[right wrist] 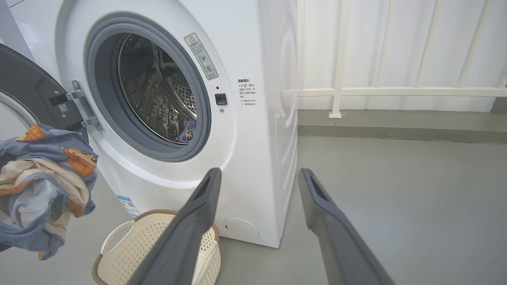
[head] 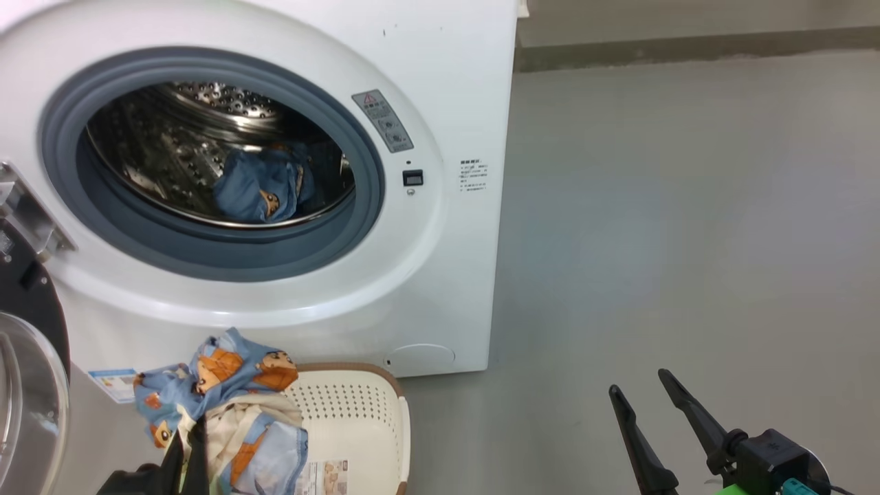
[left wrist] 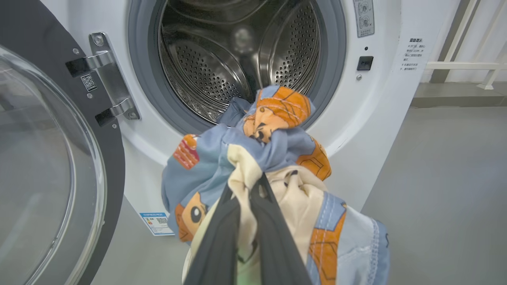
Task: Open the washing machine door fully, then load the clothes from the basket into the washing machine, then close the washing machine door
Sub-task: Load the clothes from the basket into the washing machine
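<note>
The washing machine (head: 440, 82) stands with its door (head: 31, 385) swung wide to the left, the black rim and glass bowl showing in the left wrist view (left wrist: 47, 166). One blue bear-print piece of the clothes (head: 265, 182) lies in the steel drum (left wrist: 206, 71). My left gripper (left wrist: 247, 186) is shut on another bundle of the clothes (left wrist: 277, 130), held above the basket (head: 371, 412) and below the drum opening. My right gripper (head: 638, 382) hangs open over the floor to the right, nothing between its fingers (right wrist: 198, 206).
The cream basket (right wrist: 158, 237) sits on the grey floor against the machine's front. Bare floor (head: 687, 240) stretches to the right. A low kerb and a white railing (right wrist: 396, 92) run along the back wall.
</note>
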Robot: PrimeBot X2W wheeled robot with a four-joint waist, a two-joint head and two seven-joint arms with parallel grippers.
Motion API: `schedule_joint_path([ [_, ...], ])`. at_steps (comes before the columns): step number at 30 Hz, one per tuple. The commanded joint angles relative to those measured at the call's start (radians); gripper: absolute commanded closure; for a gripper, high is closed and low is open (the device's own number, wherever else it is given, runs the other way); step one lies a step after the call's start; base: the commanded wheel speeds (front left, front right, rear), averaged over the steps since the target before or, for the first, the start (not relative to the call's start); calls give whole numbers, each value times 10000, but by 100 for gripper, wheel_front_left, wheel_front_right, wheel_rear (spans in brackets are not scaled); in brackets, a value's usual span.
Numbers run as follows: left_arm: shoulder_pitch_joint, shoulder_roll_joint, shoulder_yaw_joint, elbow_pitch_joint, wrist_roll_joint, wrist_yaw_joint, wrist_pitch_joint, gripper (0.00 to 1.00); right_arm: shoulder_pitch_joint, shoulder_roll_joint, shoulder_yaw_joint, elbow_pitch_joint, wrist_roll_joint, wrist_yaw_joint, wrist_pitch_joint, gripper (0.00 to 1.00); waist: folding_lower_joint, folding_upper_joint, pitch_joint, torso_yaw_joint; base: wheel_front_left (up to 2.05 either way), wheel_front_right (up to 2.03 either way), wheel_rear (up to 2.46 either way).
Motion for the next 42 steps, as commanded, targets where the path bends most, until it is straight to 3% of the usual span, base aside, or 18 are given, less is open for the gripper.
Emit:
schedule_joint_path([
  [1, -209, 255, 359, -377, 57, 112, -4, 100, -119, -26, 191, -298, -128, 16, 16, 0, 0, 0, -74, -53, 0, 0, 0],
  [22, -134, 358, 272, -709, -23, 264, 164, 100, -79, 111, 125, -352, -203, 16, 31, 0, 0, 0, -54, -69, 0, 0, 0],
  [42, -1161, 268, 205, 199, -253, 42, -79, 100, -382, 2, 333, -448, -145, 16, 65, 0, 0, 0, 476, -44, 0, 0, 0],
])
